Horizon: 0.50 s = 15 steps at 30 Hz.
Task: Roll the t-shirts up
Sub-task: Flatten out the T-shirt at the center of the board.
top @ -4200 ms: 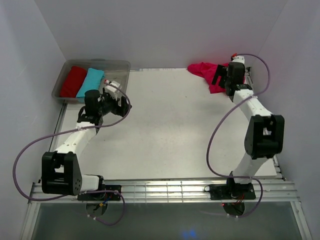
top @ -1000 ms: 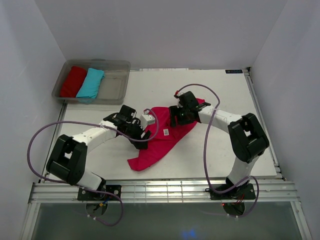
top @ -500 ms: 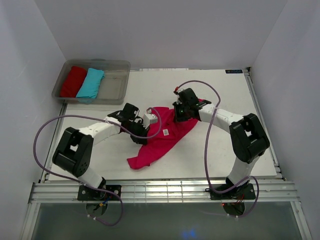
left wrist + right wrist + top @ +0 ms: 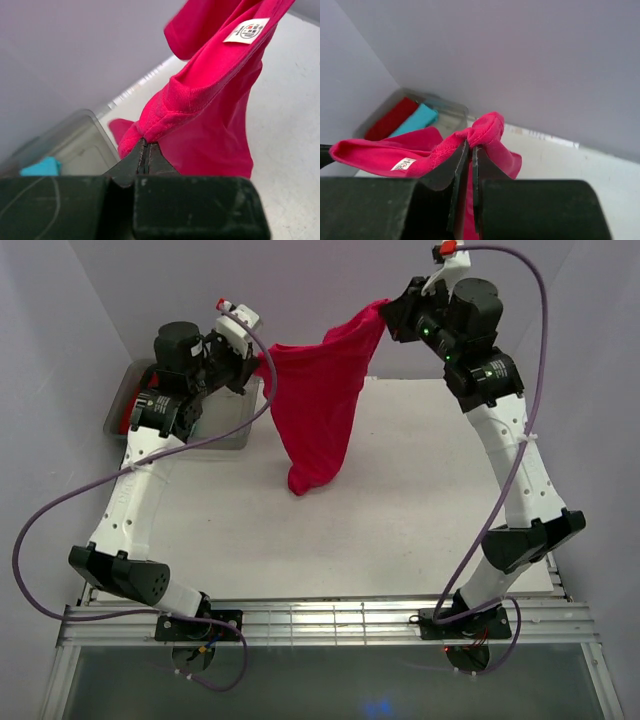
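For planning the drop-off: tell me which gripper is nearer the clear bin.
Left. The left gripper pinches the pink t-shirt by the right end of the bin; the right gripper pinches it well off to the right.

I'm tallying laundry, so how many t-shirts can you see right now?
3: a magenta t-shirt hanging stretched in the air, a red one beside a turquoise one in the clear bin. Others may be hidden.
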Motion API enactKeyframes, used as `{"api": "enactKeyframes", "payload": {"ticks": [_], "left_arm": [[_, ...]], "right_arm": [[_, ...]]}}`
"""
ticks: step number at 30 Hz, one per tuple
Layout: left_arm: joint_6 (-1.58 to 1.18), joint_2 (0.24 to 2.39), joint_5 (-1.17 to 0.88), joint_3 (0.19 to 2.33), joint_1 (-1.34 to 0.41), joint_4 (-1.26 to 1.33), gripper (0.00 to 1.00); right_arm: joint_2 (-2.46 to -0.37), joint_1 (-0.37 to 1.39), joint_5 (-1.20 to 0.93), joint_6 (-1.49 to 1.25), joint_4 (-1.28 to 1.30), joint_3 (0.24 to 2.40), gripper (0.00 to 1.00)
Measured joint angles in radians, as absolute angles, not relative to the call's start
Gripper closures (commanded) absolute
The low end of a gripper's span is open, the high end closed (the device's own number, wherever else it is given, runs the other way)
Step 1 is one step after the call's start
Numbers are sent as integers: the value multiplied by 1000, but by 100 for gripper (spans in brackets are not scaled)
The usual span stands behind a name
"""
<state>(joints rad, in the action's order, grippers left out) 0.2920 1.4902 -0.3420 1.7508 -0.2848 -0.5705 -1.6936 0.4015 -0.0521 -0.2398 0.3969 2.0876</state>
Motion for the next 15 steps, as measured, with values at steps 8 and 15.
{"api": "enactKeyframes", "payload": {"ticks": [8, 15], "left_arm": [[346, 1475, -317, 2045, -292, -715, 100], [343, 1434, -488, 2022, -313, -793, 100]], "right_arm": [[-1605, 411, -108, -260, 305, 2104, 92], [-1703, 355, -187, -339, 271, 2040, 92]]}}
